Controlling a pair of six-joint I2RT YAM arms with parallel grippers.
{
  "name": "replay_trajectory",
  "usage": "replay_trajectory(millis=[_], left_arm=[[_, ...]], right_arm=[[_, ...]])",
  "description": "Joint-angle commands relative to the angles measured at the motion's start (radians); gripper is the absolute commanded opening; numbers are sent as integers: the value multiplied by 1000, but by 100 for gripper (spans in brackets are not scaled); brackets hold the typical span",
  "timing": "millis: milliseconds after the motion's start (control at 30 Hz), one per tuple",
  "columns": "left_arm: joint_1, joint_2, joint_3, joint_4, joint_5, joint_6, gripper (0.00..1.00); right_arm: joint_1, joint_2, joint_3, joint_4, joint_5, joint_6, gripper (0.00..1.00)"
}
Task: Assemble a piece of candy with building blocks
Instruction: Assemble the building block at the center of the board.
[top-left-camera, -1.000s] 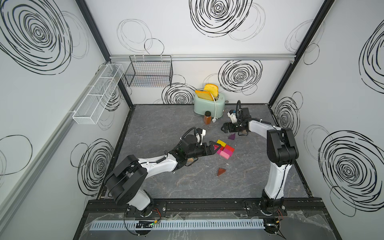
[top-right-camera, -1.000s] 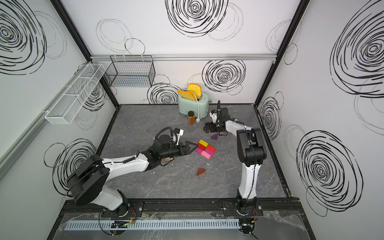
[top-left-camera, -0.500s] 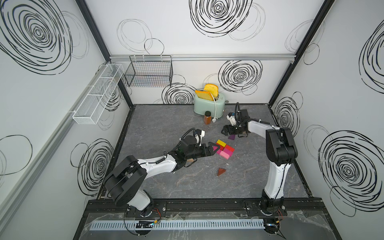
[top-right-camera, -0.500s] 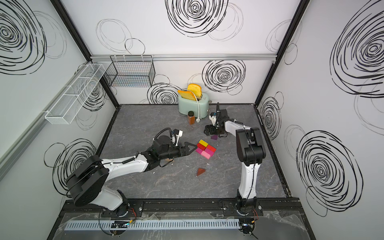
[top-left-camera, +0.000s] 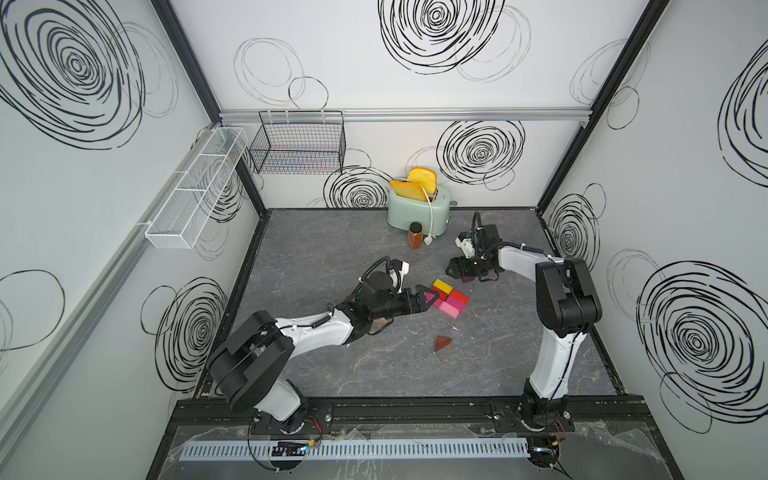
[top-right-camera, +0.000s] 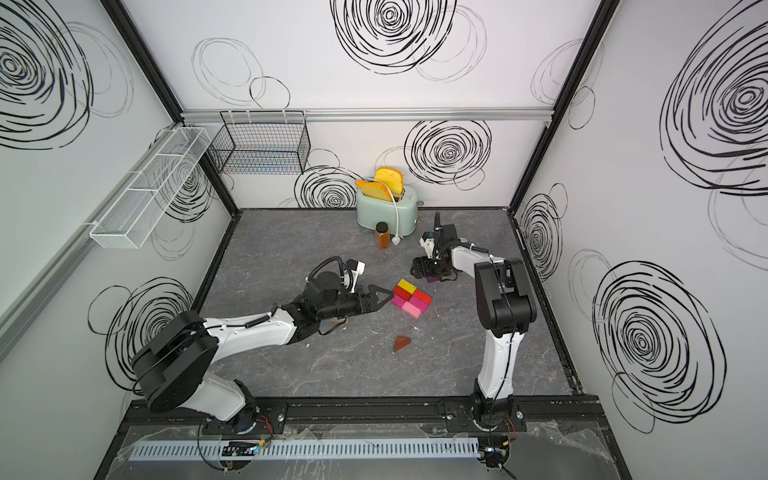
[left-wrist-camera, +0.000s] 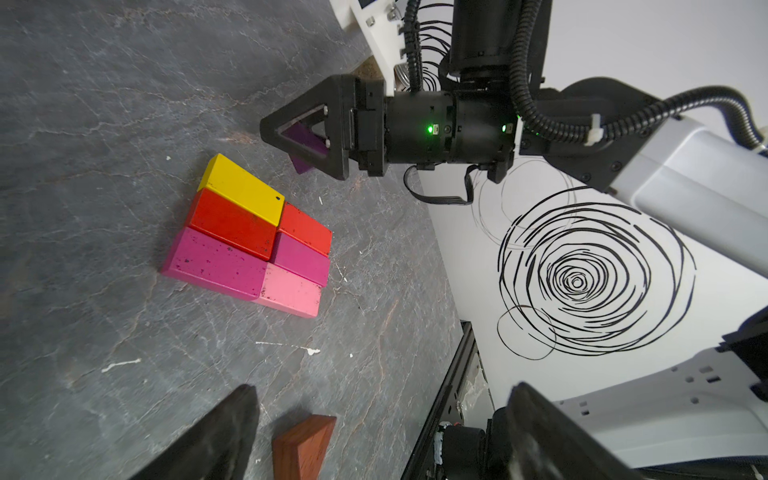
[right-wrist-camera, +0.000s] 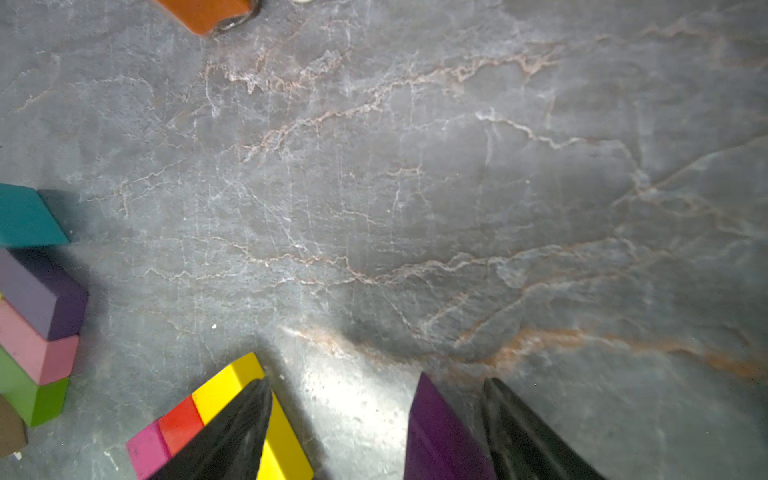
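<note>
Right pincer (right-wrist-camera: 376, 384) down on counter (top-left-camera: 332, 257), just beside yellow end of brick slab (left-wrist-camera: 249, 237). Jaws part spread, straddling purple wedge (right-wrist-camera: 436, 436): wedge touches one finger, gap to other, nothing clamped. Your step, my read: grasp wedge. Centre first so both fingers land on flat parallel faces, not slopes, else it squirts out. Keep free finger off yellow brick (left-wrist-camera: 241, 189). Left pincer (top-left-camera: 429, 296) wide open, empty, at slab's magenta side. Brown wedge (left-wrist-camera: 305, 449) loose, near slab.

At least thirteen blocks (left-wrist-camera: 232, 224), two baskets (top-left-camera: 297, 149), one toaster (top-left-camera: 417, 210), one jar (top-left-camera: 414, 235)
</note>
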Motion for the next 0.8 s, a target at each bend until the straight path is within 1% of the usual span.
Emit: replay_trajectory(millis=[0,167,500,567,767], left_arm=[[-4,2,-5,56,8,-6,98],[-4,2,-5,56,11,-7,98],[-7,8,2,55,17,-12,98],[-7,12,0,88,18,-17,98],[-11,5,-2,89,15,-19,98]], right_arm=[[4,-52,-19,-23,10,-11,80],[4,-62,-16,-39,28,-19,75],[2,-90,-48,-66,79,-42,72],[4,-92,-51,-69,76,-44,70],[4,-90,-53,-74,87,-55,66]])
